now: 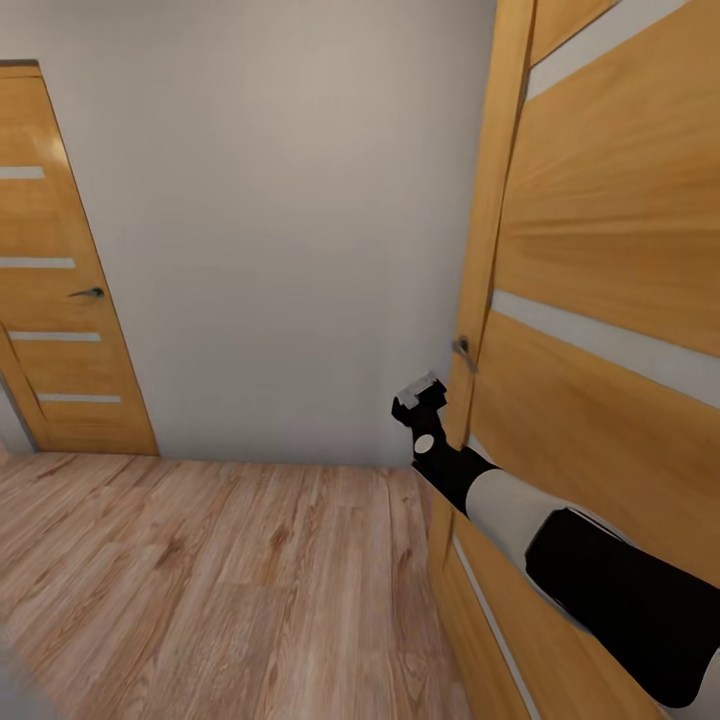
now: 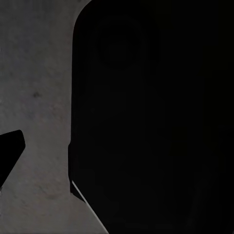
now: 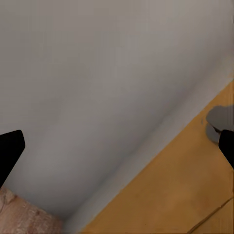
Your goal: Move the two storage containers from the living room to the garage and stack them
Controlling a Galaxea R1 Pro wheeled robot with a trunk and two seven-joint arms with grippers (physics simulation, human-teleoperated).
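The right jaws (image 1: 418, 392) reach toward the metal handle (image 1: 463, 350) of a wooden door (image 1: 610, 250) with pale stripes; the fingers (image 3: 10, 151) stand wide apart, holding nothing. A grey wall (image 1: 280, 220), plank floor (image 1: 200, 580) and second door (image 1: 60, 300) lie beyond. The left jaws' state cannot be told beside a dark mass (image 2: 151, 117)

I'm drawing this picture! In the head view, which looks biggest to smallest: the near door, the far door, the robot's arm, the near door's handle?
1. Near door, though closeness to the camera inflates it.
2. Far door.
3. Arm.
4. Handle, beside the right end effector.
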